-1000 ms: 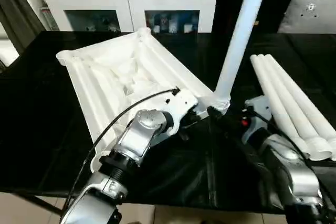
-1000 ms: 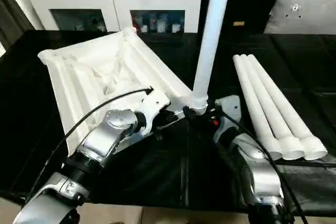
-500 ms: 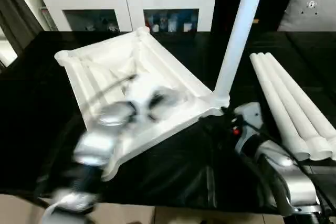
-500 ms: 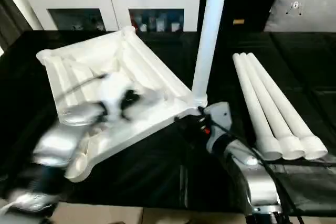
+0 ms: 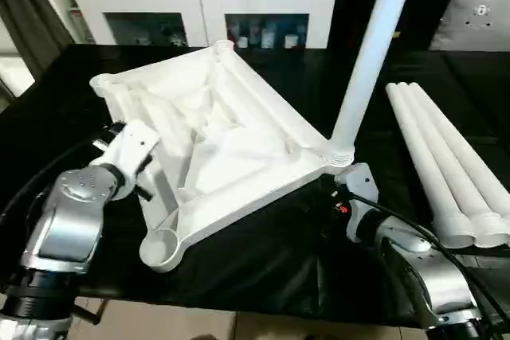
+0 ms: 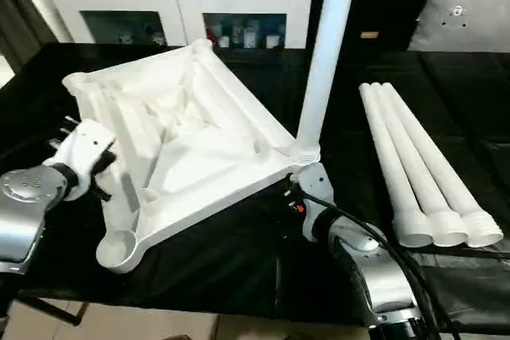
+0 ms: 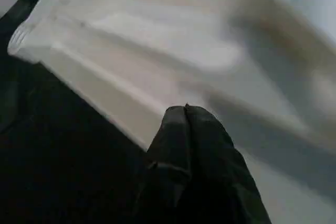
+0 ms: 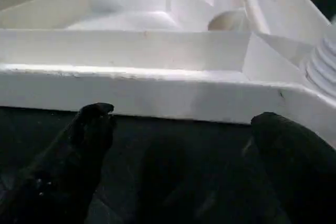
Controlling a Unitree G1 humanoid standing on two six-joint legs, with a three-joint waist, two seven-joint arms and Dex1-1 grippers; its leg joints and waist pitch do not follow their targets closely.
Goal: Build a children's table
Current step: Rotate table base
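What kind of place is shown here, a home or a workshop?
Probably a home-like room: a white cabinet with glass doors stands behind the black table, a grey cushion lies beyond, and an upturned white plastic tabletop is being assembled.

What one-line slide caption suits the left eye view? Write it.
Upturned tabletop with one leg standing in its corner socket, three spare legs alongside, grippers flanking.

place: home living room | cues: white glass-door cabinet [image 5: 199,13], grey cushion [image 5: 482,13]
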